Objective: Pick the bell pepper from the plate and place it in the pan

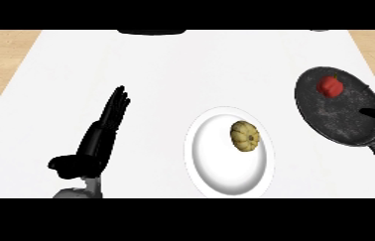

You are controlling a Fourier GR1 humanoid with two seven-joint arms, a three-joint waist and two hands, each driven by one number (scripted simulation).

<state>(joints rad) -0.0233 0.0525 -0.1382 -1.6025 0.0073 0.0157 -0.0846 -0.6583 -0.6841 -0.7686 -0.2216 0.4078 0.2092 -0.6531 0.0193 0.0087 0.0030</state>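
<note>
A red bell pepper [330, 86] lies inside the dark pan [333, 123] at the right, near the pan's far side. The white plate [219, 170] sits in the lower middle and holds a yellowish, ribbed vegetable [245, 136]. My left hand [106, 123] rests on the counter at the left, well away from the plate, open with straight fingers pointing away and holding nothing. Over the pan's right rim, at the view's edge, a black shape shows that looks like part of my right hand [368, 108]; most of it is cut off.
The white counter top [183, 71] stretches between my left hand and the pan. A dark object [152, 32] sits at the far edge, and bare wood [15, 51] shows at the far left corner. The pan's handle runs off the right edge.
</note>
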